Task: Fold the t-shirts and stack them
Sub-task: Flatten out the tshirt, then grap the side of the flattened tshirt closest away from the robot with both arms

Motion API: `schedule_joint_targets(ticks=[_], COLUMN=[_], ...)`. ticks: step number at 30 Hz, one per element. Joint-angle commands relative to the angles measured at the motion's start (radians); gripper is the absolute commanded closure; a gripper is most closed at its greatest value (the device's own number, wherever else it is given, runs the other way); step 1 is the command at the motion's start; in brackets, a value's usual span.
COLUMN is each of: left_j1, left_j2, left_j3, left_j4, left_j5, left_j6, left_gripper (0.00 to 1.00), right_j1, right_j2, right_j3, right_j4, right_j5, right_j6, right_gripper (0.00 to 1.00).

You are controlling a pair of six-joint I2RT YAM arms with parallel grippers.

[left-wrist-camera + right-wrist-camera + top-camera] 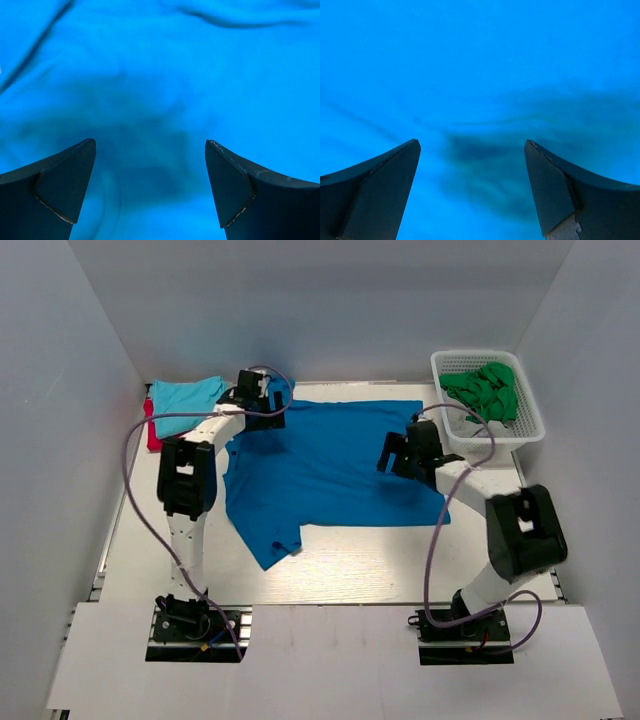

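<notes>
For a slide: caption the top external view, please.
Left pincer and right pincer, both open, hover over the spread royal-blue t-shirt; basket of green cloth at right.

The royal-blue short-sleeved cotton t-shirt [330,460] lies spread flat under the left gripper [265,412] and right gripper [397,453]. Left of the left gripper sits a folded turquoise t-shirt [185,392], touching a red t-shirt [152,432].

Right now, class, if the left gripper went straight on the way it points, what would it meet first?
The royal-blue t-shirt spread on the table: the left gripper stands open with only blue cloth ahead. How close it is, the views leave unclear.
</notes>
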Motion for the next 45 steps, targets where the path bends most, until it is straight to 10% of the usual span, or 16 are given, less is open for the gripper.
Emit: schedule_joint_targets(ticks=[1,9,17,28,45], left_j1=[0.0,-0.011,-0.066,-0.192,-0.569], left_j2=[-0.336,-1.073,-1.415,-1.307,-0.782], left_j3=[-0.105,-1.023,-1.371,-1.531,-1.163], left_j4=[-0.047,0.111,-0.053,-0.084,-0.49], left_j5=[0.037,0.247,0.19,0.163,-0.244], left_j6=[-0.002,-0.295,-0.462,-0.605,-0.896], left_gripper=[0.0,0.0,0.0,0.0,0.12], right_j1=[0.002,-0.005,-0.01,-0.01,-0.01], right_j2=[-0.189,-0.586,-0.826,-0.81,-0.819], right_j3=[-0.004,-0.406,-0.481,-0.461,-0.475], right_j4=[-0.018,-0.048,-0.191,-0.254,-0.271], right_j5=[0.014,0.044,0.092,0.15,0.233], right_j6=[-0.031,0.11,0.197,0.187,0.178], right_gripper=[0.1,0.1,0.1,0.1,0.1])
